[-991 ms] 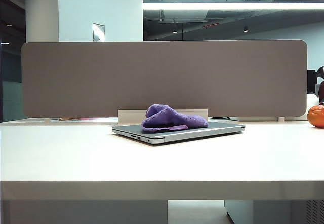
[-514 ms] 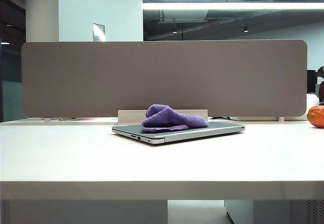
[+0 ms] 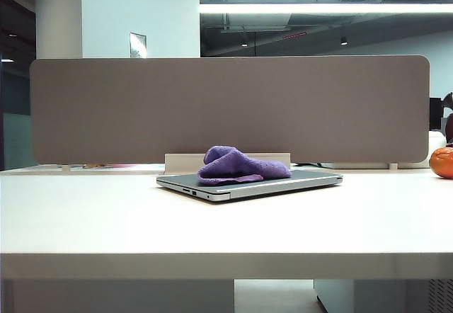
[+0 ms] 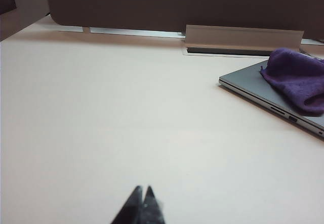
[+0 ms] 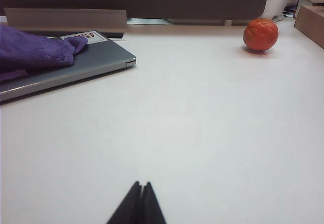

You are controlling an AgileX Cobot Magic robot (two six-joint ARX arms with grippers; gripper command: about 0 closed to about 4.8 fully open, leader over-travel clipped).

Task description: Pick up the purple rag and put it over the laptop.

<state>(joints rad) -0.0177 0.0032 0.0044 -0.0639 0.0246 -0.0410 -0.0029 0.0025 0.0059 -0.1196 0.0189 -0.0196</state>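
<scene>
Purple rag lies bunched on the lid of the closed laptop, mid-table in front of the grey partition; it covers only part of the lid, sticker corner bare. Left gripper and right gripper both sit low over the bare white table, well apart from the laptop, tips pressed together, holding nothing. The placing step looks done; any next move would be spreading the cloth flatter.
</scene>
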